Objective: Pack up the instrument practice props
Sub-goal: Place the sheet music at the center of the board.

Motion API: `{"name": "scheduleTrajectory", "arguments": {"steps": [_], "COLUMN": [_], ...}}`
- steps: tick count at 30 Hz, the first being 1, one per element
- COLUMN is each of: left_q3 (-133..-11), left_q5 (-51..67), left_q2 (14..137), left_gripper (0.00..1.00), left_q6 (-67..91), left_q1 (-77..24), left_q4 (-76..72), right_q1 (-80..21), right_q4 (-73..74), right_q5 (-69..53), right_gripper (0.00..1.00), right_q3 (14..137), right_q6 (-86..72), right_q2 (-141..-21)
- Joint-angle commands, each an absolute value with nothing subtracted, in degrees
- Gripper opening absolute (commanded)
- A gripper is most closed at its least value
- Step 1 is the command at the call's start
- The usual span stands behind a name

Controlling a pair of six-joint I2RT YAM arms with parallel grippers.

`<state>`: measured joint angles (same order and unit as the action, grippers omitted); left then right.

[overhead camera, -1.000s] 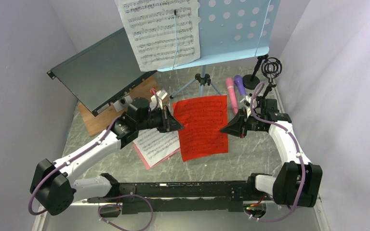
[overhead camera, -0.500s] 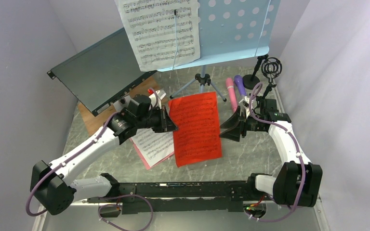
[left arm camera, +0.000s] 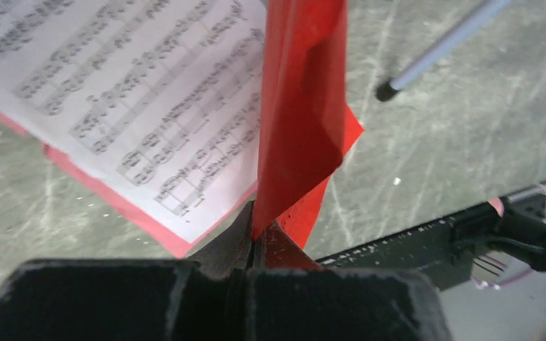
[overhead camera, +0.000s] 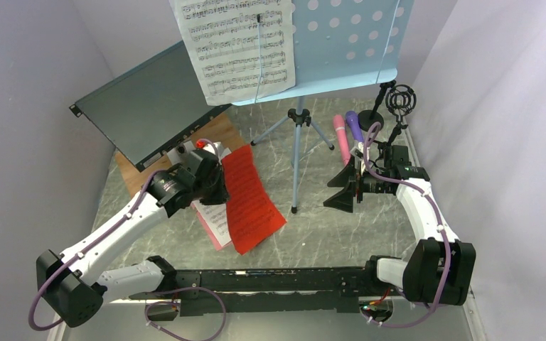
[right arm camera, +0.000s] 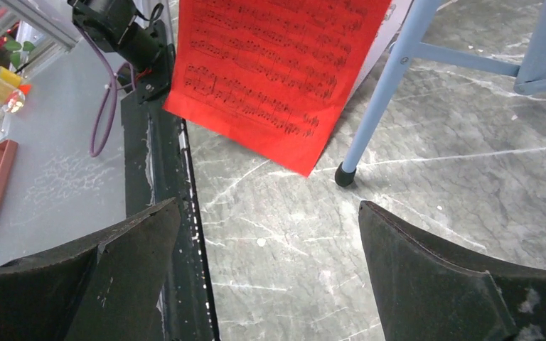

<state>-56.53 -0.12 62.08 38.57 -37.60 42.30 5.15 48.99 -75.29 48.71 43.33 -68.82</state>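
We are swinging the red sheet [overhead camera: 252, 202] left of the tripod [overhead camera: 297, 156] in our left gripper [left arm camera: 254, 238], our right gripper [overhead camera: 343, 188] opening off it

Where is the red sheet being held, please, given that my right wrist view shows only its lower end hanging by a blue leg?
Observer: The left gripper is shut on the red sheet, pinching one edge, so the page hangs from it.
Operator: Thank you. What lies below that gripper?
Observer: A white sheet-music page rests on a pink page on the table.
Operator: And where are the microphones?
Observer: The pink microphone and the purple microphone lie side by side on the table, beyond the open right gripper.
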Motion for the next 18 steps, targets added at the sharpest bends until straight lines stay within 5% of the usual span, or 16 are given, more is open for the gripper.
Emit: {"name": "scheduleTrajectory", "arguments": {"steps": [1, 13, 18], "left_q3": [-57.4, -57.6, -59.2], "left_q5": [-11.0, -27.4, -30.9], "left_q2": [61.1, 66.0, 69.0], "left_gripper": [0.00, 0.00, 0.25], "left_q6": [38.5, 37.1, 37.1], "left_q1": [-37.5, -37.1, -37.0], "left_q4": [45.5, 40.3, 42.1], "right_q1": [5.0, 5.0, 5.0], "right_q4": [46.8, 47.1, 47.5], "right_q5": [-74.4, -73.7, -73.6], "right_gripper": [0.99, 0.99, 0.99], "right_q3": [50.4, 50.8, 50.9], "right_q6": [43.1, 43.1, 43.5], "right_q2": [-69.1, -69.6, -69.7]}}
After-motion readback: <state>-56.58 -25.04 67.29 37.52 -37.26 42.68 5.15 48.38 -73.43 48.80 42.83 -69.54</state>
